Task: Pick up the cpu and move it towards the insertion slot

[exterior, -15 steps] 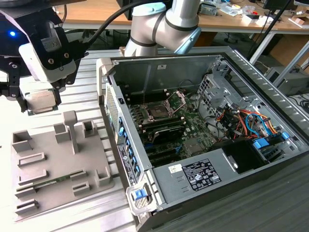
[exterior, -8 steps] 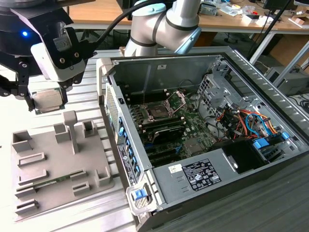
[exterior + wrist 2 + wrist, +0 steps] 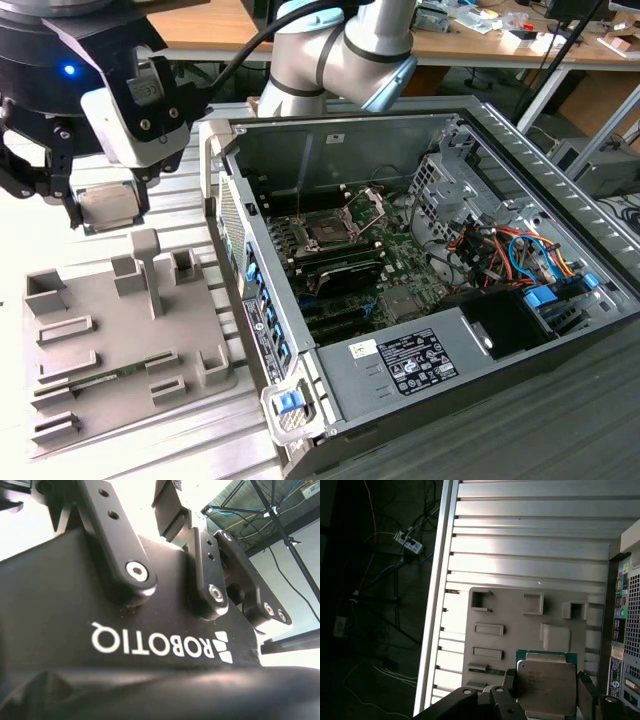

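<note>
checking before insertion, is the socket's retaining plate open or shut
Open: in the exterior view the retaining plate stands tilted up beside the insertion slot, dark centre uncovered.

This looks to me like a robot lab or a workshop. I run a big grey robot arm (image 3: 340, 45) here, and its claw (image 3: 105, 200) pinches a cpu (image 3: 546, 682). The worktop (image 3: 185, 190) is made of ribbed silver metal. On it lies an open computer case (image 3: 330, 150), with its green motherboard (image 3: 390, 290) and coloured wires (image 3: 510, 250) showing. Beside it sits a grey plate (image 3: 100, 340) with little blocks for holding parts. Behind stand long wooden desks (image 3: 220, 25) with small bits spread about. In the first wrist view, cables (image 3: 390, 600) and a power strip (image 3: 408, 542) lie on the dark floor. In the second wrist view, a black stand (image 3: 280, 527) reaches up near a white wall.
</note>
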Controlling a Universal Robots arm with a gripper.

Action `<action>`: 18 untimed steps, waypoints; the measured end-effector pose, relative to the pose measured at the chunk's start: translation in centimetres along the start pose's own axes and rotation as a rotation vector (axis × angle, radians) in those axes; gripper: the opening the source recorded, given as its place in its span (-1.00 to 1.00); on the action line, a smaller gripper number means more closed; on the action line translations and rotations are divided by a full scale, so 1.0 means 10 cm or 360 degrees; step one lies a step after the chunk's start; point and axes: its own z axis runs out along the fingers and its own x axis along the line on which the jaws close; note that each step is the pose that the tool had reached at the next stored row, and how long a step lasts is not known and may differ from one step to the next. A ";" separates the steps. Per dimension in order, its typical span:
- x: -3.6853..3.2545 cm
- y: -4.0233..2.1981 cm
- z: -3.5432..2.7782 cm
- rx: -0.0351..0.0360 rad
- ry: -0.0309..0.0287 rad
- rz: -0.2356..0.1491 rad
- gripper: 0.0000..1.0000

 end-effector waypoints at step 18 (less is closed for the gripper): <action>-0.167 -0.021 -0.001 0.0000 0.00004 0.0000 0.10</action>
